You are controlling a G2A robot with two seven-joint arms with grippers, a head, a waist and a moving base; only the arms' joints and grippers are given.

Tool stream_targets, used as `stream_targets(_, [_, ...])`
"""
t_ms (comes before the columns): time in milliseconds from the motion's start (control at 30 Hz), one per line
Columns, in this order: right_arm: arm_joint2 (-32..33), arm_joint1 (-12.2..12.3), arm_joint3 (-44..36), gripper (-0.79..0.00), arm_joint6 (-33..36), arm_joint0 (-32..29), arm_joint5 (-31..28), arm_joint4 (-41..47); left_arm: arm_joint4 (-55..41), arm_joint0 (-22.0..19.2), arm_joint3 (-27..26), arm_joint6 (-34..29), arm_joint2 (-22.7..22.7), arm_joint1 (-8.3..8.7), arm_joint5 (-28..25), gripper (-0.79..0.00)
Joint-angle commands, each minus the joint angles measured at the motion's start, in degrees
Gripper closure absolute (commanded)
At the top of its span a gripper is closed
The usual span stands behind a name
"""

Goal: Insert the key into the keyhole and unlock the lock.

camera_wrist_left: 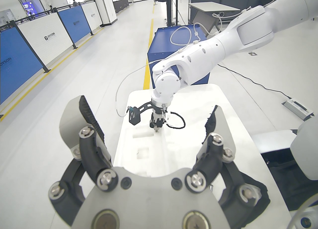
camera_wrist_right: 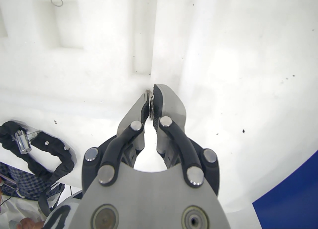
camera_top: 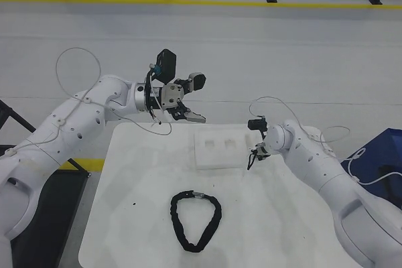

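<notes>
Over the white table [camera_top: 134, 201], left fingers [camera_wrist_left: 90, 115] gape empty; right fingers [camera_wrist_right: 171, 105] pinch the key [camera_wrist_right: 150, 105].

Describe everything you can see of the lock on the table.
The lock is a chain lock in a black fabric sleeve, its ends joined by a short, shiny metal barrel. It looks closed, forming a rough oval loop. It lies flat on the white table, near the middle, with the barrel at the loop's far end from the robot. The sleeve looks soft and wrinkled. Nothing is inserted in the barrel, and nothing but the table touches the lock.
</notes>
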Motion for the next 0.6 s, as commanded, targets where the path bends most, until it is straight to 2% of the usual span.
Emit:
stream_targets(0, [0.2, 0.1, -0.7, 0.000, 0.3, 0.1, 0.9, -0.9, 0.0, 0.0, 0.0, 0.0, 0.0, 0.00, 0.0, -0.785])
stream_targets(267, [3.0, 1.8, -6.2, 0.000, 1.8, -0.5, 1.5, -2.9, 0.0, 0.0, 0.0, 0.0, 0.0, 0.00, 0.0, -0.785])
stream_targets(433, [7.4, 4.4, -12.0, 0.000, 2.6, -2.6, -0.4, -2.9, 0.0, 0.0, 0.0, 0.0, 0.0, 0.00, 0.0, -0.785])
stream_targets(567, [11.9, 7.1, -20.6, 0.000, 3.4, -6.2, -0.7, -3.8, 0.0, 0.0, 0.0, 0.0, 0.0, 0.00, 0.0, -0.785])
